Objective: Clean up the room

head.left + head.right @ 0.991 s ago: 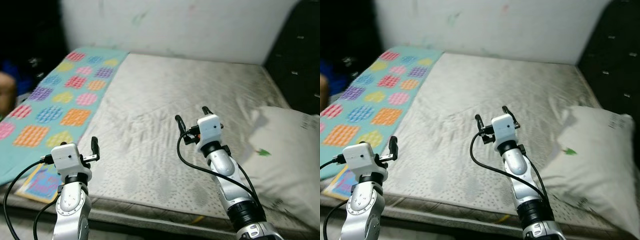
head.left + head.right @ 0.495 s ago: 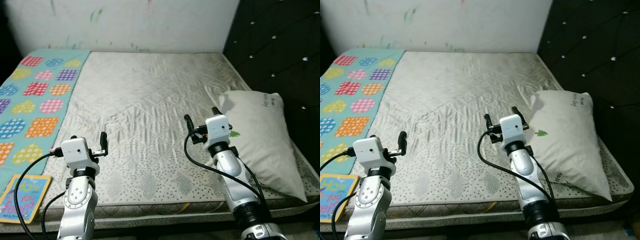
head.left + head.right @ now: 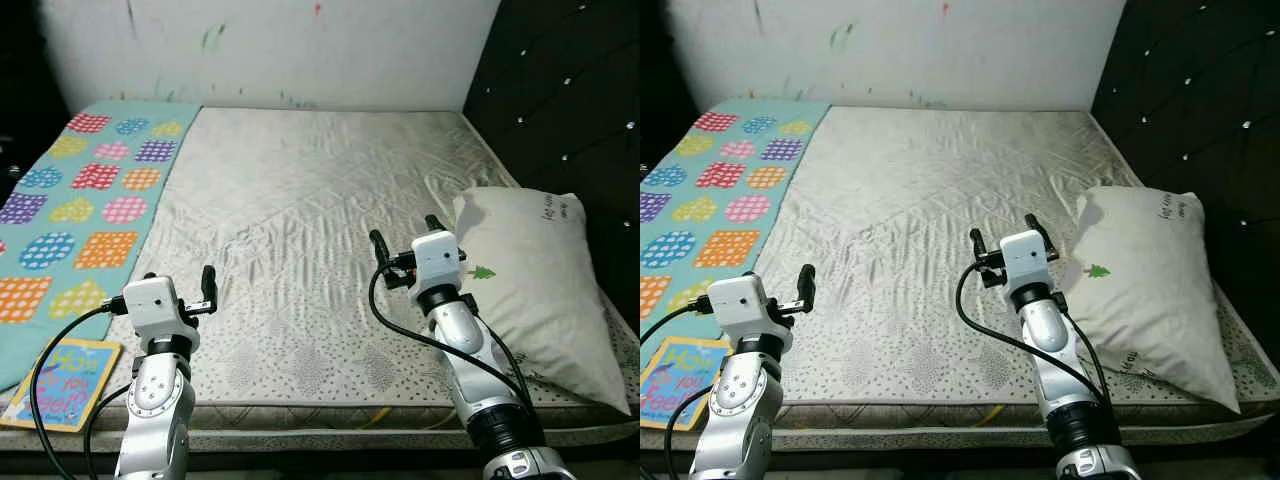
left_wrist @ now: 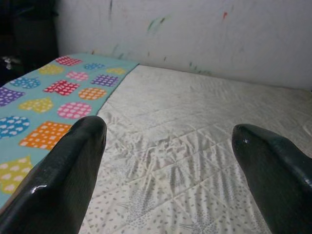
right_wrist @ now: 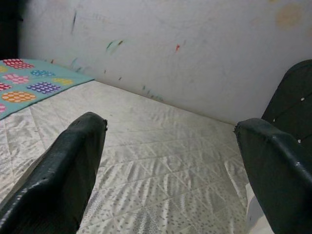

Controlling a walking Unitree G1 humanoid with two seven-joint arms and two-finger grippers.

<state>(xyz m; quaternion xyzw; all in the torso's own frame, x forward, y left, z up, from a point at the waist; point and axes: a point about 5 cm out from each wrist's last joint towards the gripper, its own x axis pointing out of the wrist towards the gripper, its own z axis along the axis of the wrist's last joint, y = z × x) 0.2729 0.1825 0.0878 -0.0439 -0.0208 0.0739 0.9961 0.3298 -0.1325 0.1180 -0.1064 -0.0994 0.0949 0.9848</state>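
the book (image 3: 62, 397) lies flat at the bed's (image 3: 320, 250) near left corner, just left of the spread, empty left tool (image 3: 180, 295), well apart from the spread right tool (image 3: 404, 240).

Both arms raised forward, bent at elbow. Left gripper (image 3: 180, 290) held low on the left, fingers spread apart — empty. Right gripper (image 3: 405, 237) higher, fingers wide apart, empty.
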